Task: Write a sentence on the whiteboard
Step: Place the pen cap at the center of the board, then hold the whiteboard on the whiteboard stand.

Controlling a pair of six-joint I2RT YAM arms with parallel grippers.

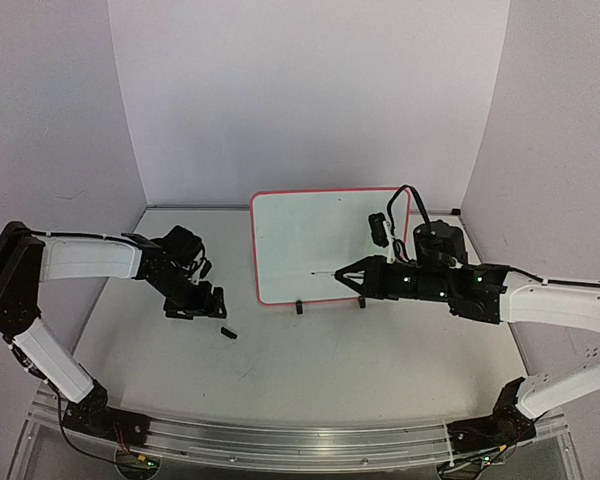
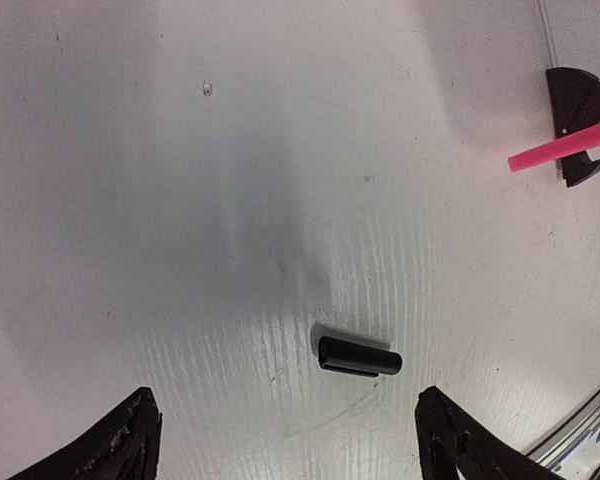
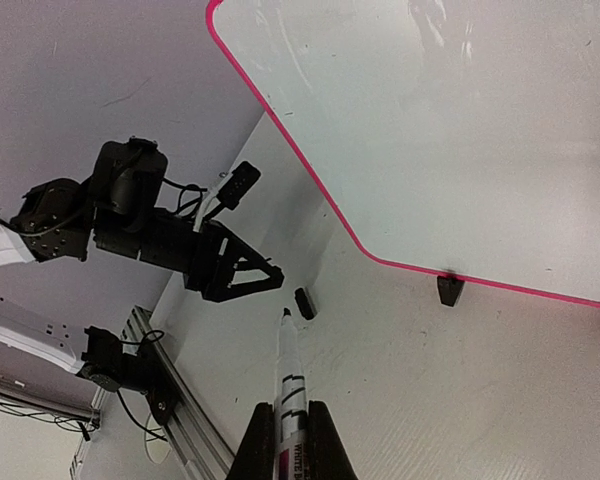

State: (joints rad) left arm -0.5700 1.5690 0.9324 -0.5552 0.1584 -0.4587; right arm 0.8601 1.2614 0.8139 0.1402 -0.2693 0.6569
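Wears smooth white plastic shells [image 1: 85,258] on both arms, jointed by rounded black motor housings [image 1: 10,275]. Trails thin black cables [image 1: 406,187] in loops at the wrists. Ends in matte black tapered fingers [image 2: 130,440], rough along the edges. Rises from black base blocks [image 1: 477,436] beside tiny green lights [image 1: 150,462].

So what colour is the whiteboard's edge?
The frame is pinkish-red, clearest in the right wrist view.

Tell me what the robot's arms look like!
The left arm and right arm are white shells with chunky black joints. The left end effector and right end effector are black and triangle-shaped. Thin black cables loop by the right wrist.
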